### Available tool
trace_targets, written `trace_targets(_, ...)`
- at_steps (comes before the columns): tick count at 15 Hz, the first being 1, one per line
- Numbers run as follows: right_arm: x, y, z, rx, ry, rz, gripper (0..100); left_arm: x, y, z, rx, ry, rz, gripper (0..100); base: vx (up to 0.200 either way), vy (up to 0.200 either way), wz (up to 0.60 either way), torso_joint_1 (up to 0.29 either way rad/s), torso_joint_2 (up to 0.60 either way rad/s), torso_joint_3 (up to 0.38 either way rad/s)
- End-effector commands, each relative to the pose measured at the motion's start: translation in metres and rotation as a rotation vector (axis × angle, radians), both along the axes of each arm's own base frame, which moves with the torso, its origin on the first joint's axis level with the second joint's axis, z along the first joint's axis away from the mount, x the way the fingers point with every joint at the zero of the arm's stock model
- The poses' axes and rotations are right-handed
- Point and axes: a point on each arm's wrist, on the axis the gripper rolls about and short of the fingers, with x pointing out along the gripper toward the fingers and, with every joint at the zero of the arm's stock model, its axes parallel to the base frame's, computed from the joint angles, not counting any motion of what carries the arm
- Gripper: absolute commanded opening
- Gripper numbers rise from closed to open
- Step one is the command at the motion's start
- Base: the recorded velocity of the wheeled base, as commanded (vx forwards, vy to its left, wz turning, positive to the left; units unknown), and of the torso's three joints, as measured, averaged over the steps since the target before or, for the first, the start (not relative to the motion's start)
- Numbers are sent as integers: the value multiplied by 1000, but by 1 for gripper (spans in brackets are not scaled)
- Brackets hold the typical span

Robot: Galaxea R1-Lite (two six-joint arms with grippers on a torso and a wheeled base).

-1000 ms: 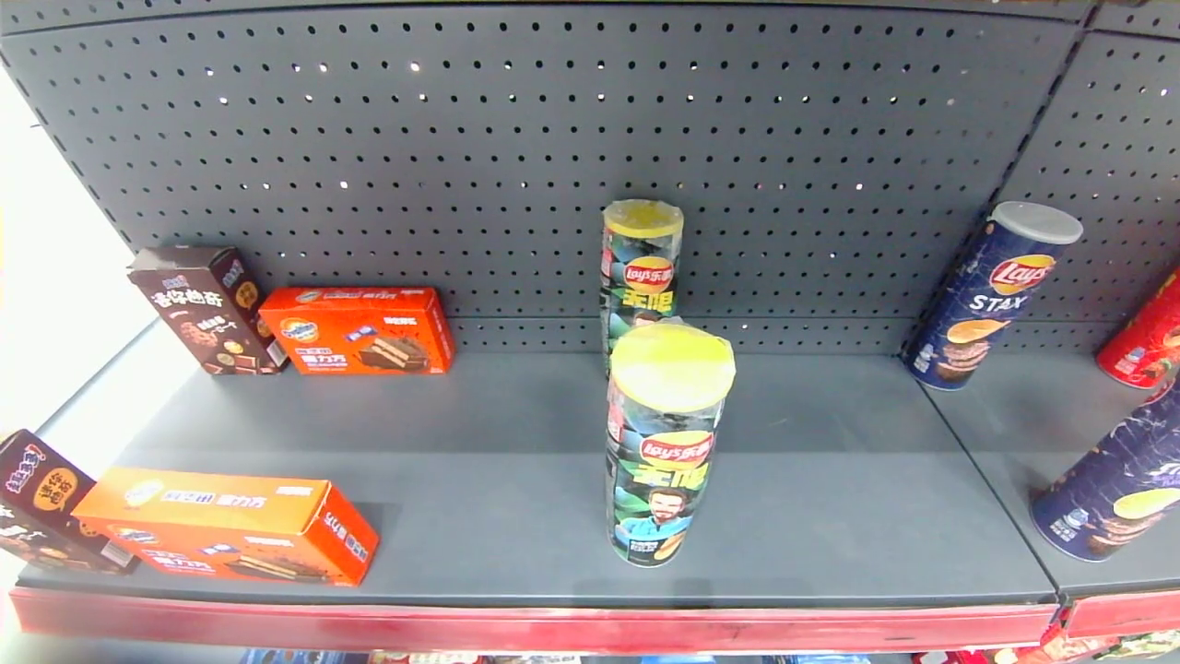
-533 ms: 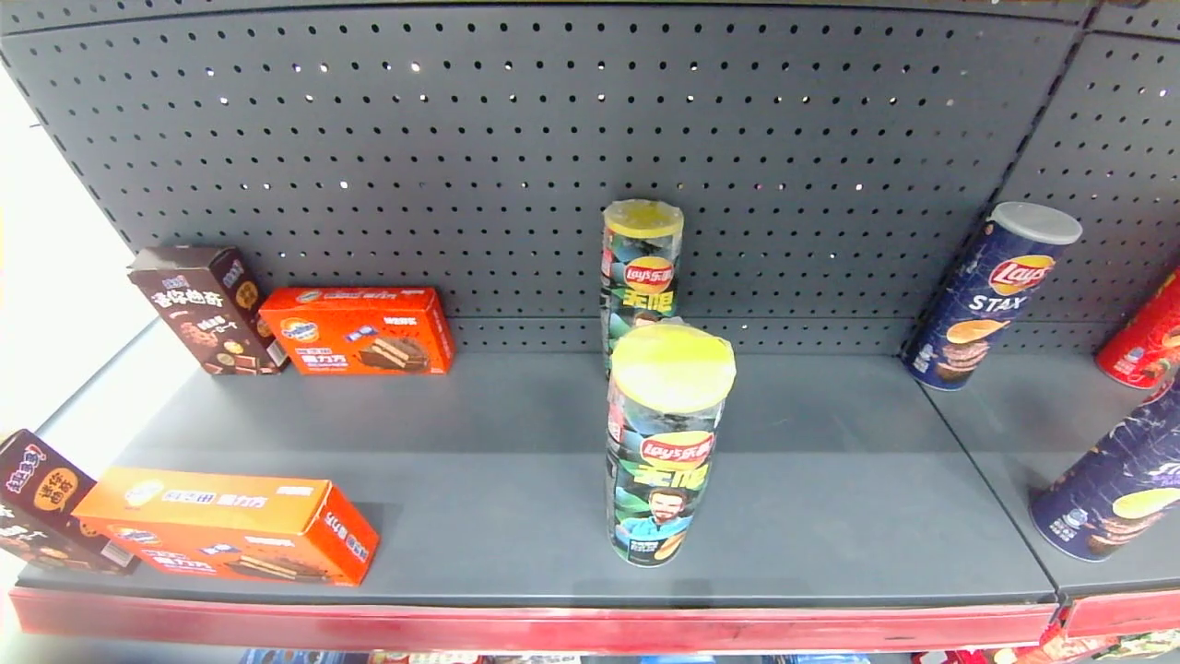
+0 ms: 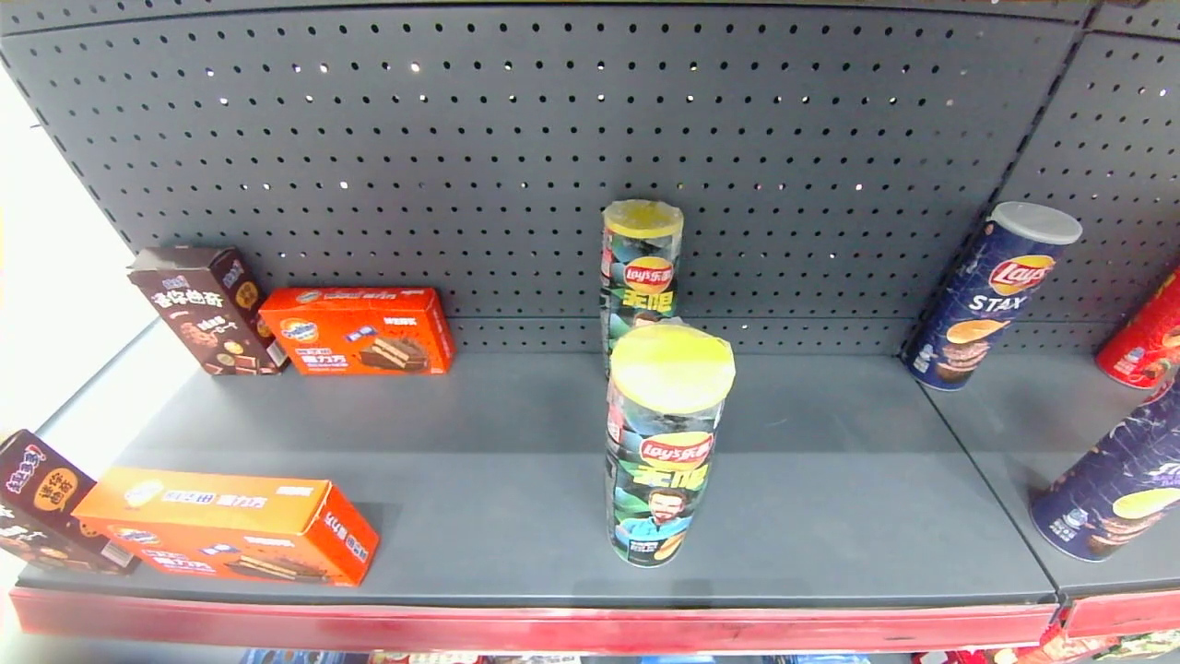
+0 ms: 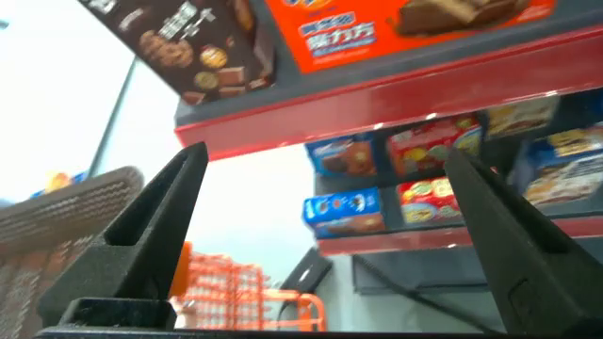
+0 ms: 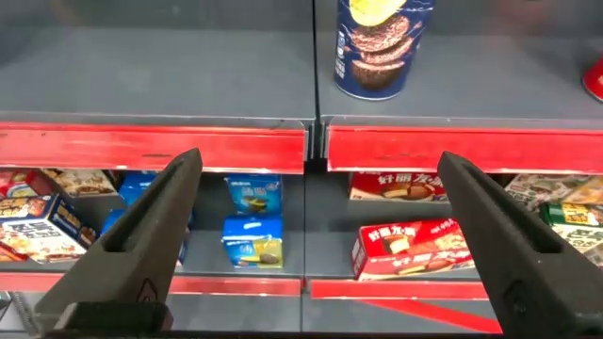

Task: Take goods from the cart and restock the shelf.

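Shelf [image 3: 830, 480], head view: goods stood in front-to-back files by kind.
- Front yellow-lidded can [image 3: 664, 452] stood upright near the red lip. Rear yellow-lidded can [image 3: 641, 277] was directly behind it against the pegboard. Labels faced out, likely so the row reads from the aisle.
- Orange boxes [image 3: 230, 526] and brown boxes [image 3: 203, 309] lay on the left side, one of each at the front and one at the back.
- Blue cans [image 3: 991, 295] were on the next bay to the right, with a red can [image 3: 1143, 341] at the edge.
- Wide bare floor on either side of the yellow-lidded file; restocking looked far from done.

Left gripper [image 4: 325, 155]: jaws spread wide, nothing between them. It hung low outside the shelf's left corner. An orange wire frame, probably the cart [image 4: 240, 287], lay below it, a sensible station for fetching the next item.

Right gripper [image 5: 320, 158]: jaws likewise wide and empty, held below the red shelf lip facing the lower tiers, clear of the stock.

Change: head view matched both earlier frames. No can or box had shifted, and no arm had come over the shelf.
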Motion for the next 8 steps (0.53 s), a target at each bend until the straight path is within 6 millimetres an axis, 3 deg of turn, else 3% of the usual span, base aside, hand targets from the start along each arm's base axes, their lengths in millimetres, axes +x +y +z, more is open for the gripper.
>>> trace_targets(1,0,0,0,1,-2,1,100,-3,-5,0,34,-6,140,100,0,0,0,0,0,0)
trace_targets(3,0,0,0,1,-2,1,100,-15,-5,-3,8,-128,287,100,0,0,0,0,0,0)
trace_targets(5,0,0,0,1,-2,1,100,-14,-6,-4,-33,-135,232,100,0,0,0,0,0,0)
trace_targets(7,0,0,0,-1,-2,1,100,-11,-16,-7,-146,-116,-203,100,0,0,0,0,0,0)
trace_targets(8,0,0,0,-1,-2,1,100,-11,-17,-8,-156,-116,-251,100,0,0,0,0,0,0)
